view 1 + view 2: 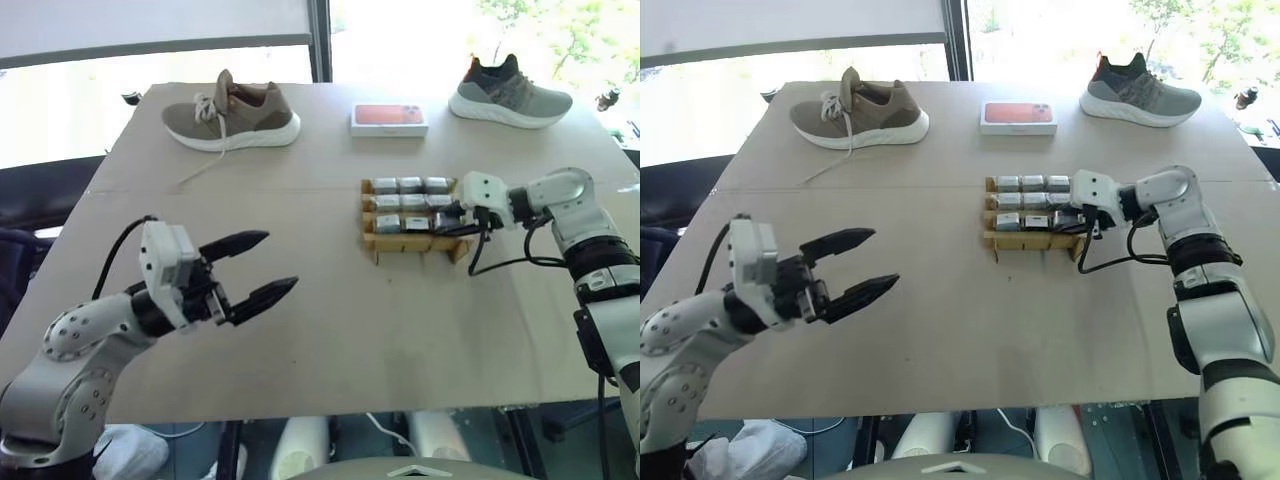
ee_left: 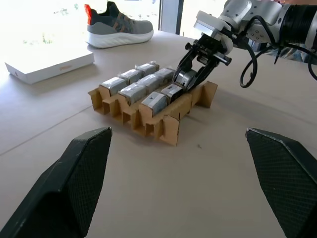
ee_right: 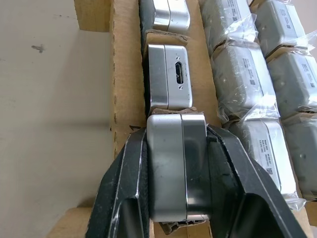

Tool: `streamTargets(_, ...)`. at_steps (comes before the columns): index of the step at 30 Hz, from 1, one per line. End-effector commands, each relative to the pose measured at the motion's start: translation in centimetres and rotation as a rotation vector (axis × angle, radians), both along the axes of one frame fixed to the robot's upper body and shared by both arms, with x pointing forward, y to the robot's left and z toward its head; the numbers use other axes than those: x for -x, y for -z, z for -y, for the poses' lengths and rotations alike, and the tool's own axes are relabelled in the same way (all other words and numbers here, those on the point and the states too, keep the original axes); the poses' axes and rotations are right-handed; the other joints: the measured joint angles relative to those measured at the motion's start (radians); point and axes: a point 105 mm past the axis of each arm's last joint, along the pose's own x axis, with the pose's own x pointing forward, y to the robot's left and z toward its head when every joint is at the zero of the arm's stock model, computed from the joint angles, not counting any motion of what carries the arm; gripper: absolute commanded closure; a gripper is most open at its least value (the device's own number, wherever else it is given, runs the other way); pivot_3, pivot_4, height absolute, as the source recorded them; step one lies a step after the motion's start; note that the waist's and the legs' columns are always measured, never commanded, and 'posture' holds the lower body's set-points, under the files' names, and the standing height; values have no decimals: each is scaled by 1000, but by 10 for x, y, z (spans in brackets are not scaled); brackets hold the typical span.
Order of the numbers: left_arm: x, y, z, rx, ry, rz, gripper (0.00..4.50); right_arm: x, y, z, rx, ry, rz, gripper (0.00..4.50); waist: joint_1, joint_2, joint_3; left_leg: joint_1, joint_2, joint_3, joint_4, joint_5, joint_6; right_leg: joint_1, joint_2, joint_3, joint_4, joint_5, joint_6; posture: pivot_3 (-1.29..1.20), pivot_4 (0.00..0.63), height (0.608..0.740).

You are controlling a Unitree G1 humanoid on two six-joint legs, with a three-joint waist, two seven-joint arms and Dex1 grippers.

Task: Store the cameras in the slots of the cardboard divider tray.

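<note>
- Several cameras (image 3: 250, 64) sit in clear crinkled plastic wrap with small white printed labels on their sides; the print is too small to read. The white box (image 1: 389, 119) with a red top shows no legible writing.
- The cardboard divider tray (image 1: 412, 243) lies on the right half of the table (image 1: 330, 320), well in from every edge; its slots are nearly all filled with silver-grey blocks.
- The right gripper (image 3: 178, 163) is clamped on a bare camera (image 3: 173, 168), a smooth metal block with rounded corners, at the tray's near-right corner slot. Just ahead of it in the same row sits another unwrapped camera (image 3: 168, 74) showing a small port.
- The left gripper (image 1: 257, 266) hangs spread wide and empty above the near-left of the table, well apart from the tray.
- Bare board lies between the tray and the front edge.
- A tan knit shoe (image 1: 232, 113) and a grey knit shoe (image 1: 510, 95) rest along the far edge, flanking the box.
- The tray is brown corrugated card, with notched, rough-cut strips.
</note>
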Motion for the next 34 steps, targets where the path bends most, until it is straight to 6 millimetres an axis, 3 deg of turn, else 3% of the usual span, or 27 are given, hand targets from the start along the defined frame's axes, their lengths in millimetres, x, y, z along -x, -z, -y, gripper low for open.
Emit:
streamTargets(1, 8, -9, -2, -26, 8, 52, 0, 1, 0, -3, 16, -31, -7, 3636, 0, 0, 0, 0, 0, 0, 0, 0, 0, 0, 0, 0, 0, 0, 0, 0, 150, 740)
streamTargets(5, 8, -6, -4, -24, -7, 46, 0, 5, 5, -3, 21, -38, -93, 3636, 0, 0, 0, 0, 0, 0, 0, 0, 0, 0, 0, 0, 0, -2, -3, 0, 150, 740)
streamTargets(6, 8, -6, -4, -24, -6, 47, 0, 6, 5, -3, 23, -41, -100, 2836, 0, 0, 0, 1, 0, 0, 0, 0, 0, 0, 0, 0, 1, -2, -4, 0, 150, 740)
streamTargets(8, 8, -6, -3, -23, -4, 49, 0, 4, 3, -3, 18, -43, -81, 2303, 0, 0, 0, 1, 0, 0, 0, 0, 0, 0, 0, 0, 1, -2, -4, 0, 150, 740)
streamTargets(12, 9, -6, -2, -12, -1, 51, 0, 1, -34, -2, -99, -24, 98, 568, -2, 0, 0, 0, 0, 0, 0, 0, 0, 0, -1, 0, 0, -2, -4, 0, 150, 740)
streamTargets(15, 8, -4, -4, 3, -6, 44, 0, 28, -65, 10, -188, 4, 144, 568, 13, 3, 2, 0, 0, 0, 0, 0, 0, 0, -3, -1, 1, -1, -2, 0, 150, 740)
streamTargets(18, 5, -3, -3, 14, -1, 44, 0, 60, -72, 22, -252, 90, 137, 52, 28, 4, 2, -4, -1, -5, 0, 0, 0, 0, -6, -7, -3, 0, 0, 0, 150, 740)
streamTargets(21, -1, 0, -4, 13, -1, 38, 0, 94, -64, 42, -267, 237, 108, 52, 41, 4, 1, -5, -2, -8, -1, 0, 0, 1, -7, -10, -4, 0, 0, 0, 150, 740)
streamTargets(27, -15, 13, -8, -36, -49, -15, 0, 143, -47, 84, -295, 566, 85, 52, 34, 6, 1, -4, -3, -9, -1, -1, 1, 4, -7, -10, -7, -1, -3, 0, 150, 740)
streamTargets(34, -18, 26, -15, -45, -54, -84, 0, 165, -27, 107, -327, 755, 84, 52, 29, 5, 1, 2, -1, -8, 0, -3, 5, 9, 0, -8, -7, -2, -3, 0, 150, 740)
